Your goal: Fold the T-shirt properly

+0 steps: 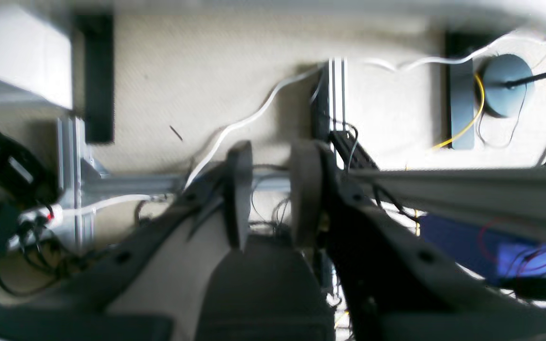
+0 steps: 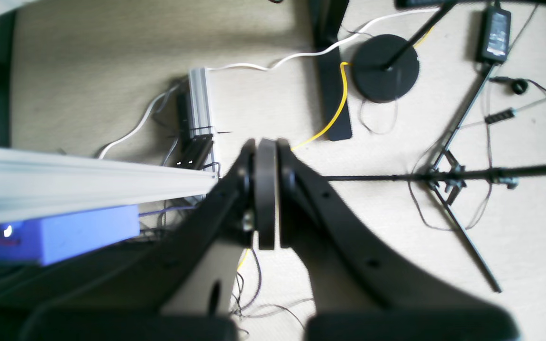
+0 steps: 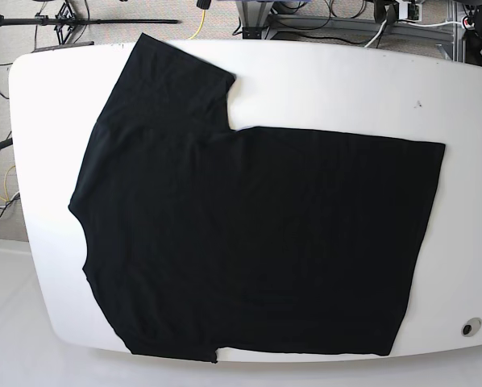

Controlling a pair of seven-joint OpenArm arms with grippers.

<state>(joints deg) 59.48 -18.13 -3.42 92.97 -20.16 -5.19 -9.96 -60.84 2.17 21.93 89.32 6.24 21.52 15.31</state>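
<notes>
The black T-shirt (image 3: 249, 234) lies flat on the white table (image 3: 330, 81) with a plain side up. Its neck end points to the left and its hem to the right. One sleeve (image 3: 172, 72) spreads toward the far left corner. Only gripper tips show at the top edge of the base view. In the left wrist view my left gripper (image 1: 273, 156) is slightly open, with nothing between its fingers and only floor behind them. My right gripper (image 2: 267, 151) is shut and empty, also over the floor. No cloth shows in either wrist view.
Beyond the table lie a beige floor with white and yellow cables (image 2: 330, 118), an aluminium frame rail (image 2: 88, 182), a blue box (image 2: 64, 234) and a round stand base (image 2: 386, 67). A small round hole (image 3: 469, 326) sits near the table's front right edge.
</notes>
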